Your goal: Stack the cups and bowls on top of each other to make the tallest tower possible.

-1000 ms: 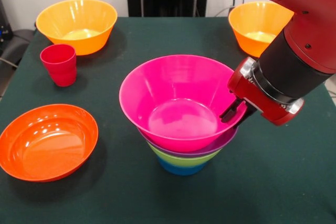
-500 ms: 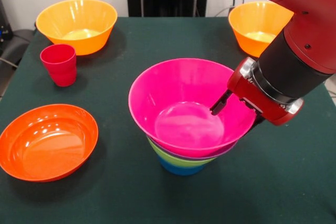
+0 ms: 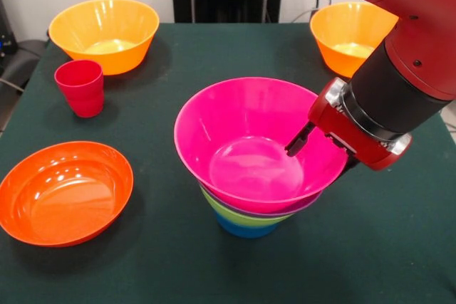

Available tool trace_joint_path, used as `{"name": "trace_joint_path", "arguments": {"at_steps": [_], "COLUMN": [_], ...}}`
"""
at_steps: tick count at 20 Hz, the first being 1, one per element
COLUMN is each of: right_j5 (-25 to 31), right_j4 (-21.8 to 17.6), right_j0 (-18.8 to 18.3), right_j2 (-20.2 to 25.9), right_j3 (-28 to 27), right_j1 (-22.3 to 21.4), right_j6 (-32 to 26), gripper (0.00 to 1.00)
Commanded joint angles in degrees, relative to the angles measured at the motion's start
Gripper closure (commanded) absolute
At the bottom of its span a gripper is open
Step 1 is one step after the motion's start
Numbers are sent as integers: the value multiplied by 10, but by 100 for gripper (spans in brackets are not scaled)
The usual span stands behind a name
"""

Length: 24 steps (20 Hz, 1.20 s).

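The tower stands mid-table: a large pink bowl (image 3: 249, 154) sits on top, nested in a purple bowl (image 3: 288, 211), a lime green bowl (image 3: 239, 216) and a small blue base (image 3: 246, 231). My gripper (image 3: 322, 153) is at the pink bowl's right rim and open. One finger (image 3: 297, 142) is inside the bowl, the other is outside the wall and mostly hidden. The red ridged cup (image 3: 80, 87) stands upright at the left. The sky blue cup and the small ridged green bowl are out of view.
Two large yellow-orange bowls stand at the far corners, one left (image 3: 105, 33) and one right (image 3: 349, 37). A wide orange bowl (image 3: 64, 190) lies near left. The arm's red and black wrist (image 3: 385, 105) hangs over the right side of the green table (image 3: 214, 48).
A second ago the fingers were pinched on the pink bowl's right rim. They have since spread apart, and the bowl has shifted right and settled onto the stack. Almost nothing moved in the last half second.
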Motion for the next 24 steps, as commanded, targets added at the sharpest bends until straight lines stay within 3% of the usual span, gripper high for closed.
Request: {"name": "trace_joint_path", "arguments": {"at_steps": [1, 9, 16, 24], "right_j5": [28, 38, 75, 106], "right_j4": [-3, -1, 24, 33], "right_j0": [2, 5, -3, -2], "right_j2": [74, 77, 76, 78], "right_j3": [5, 10, -28, -25], "right_j1": [23, 8, 6, -15], "right_j6": [43, 40, 49, 40], "gripper": [0, 0, 0, 0]}}
